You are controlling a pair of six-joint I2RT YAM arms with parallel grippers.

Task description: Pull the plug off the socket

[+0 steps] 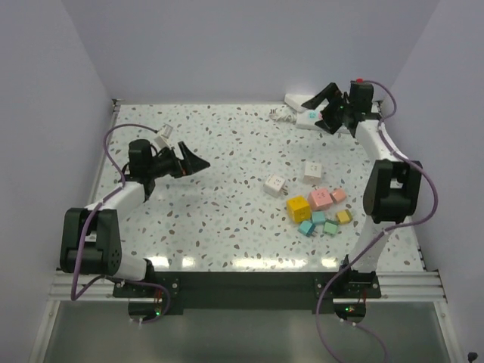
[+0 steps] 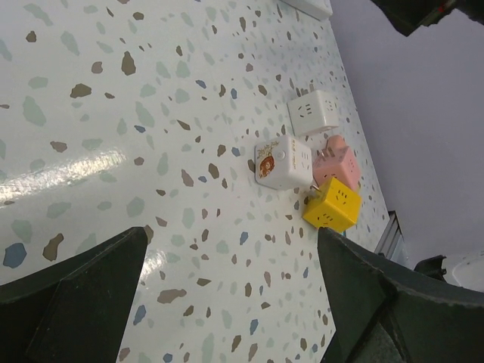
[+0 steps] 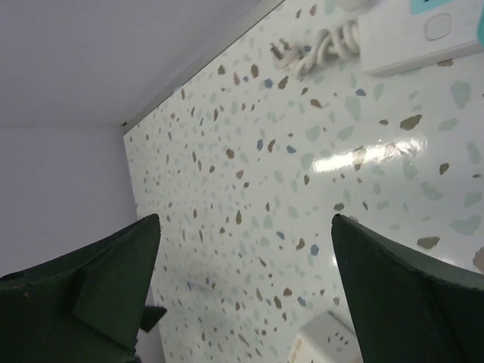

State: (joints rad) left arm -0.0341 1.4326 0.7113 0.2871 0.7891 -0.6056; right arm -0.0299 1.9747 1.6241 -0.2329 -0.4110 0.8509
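The socket, a white power strip with small coloured marks, lies at the back right of the table. Its end shows in the right wrist view, beside its coiled white cord and a loose pronged plug. The cord bundle also shows in the top view. No plug shows seated in the visible part of the strip. My right gripper hovers over the strip, open and empty. My left gripper is open and empty over the left middle of the table.
Two white cube adapters lie right of centre, with a yellow cube, a pink cube and several small coloured cubes near them. The left wrist view shows the white, pink and yellow cubes ahead. Walls enclose the table.
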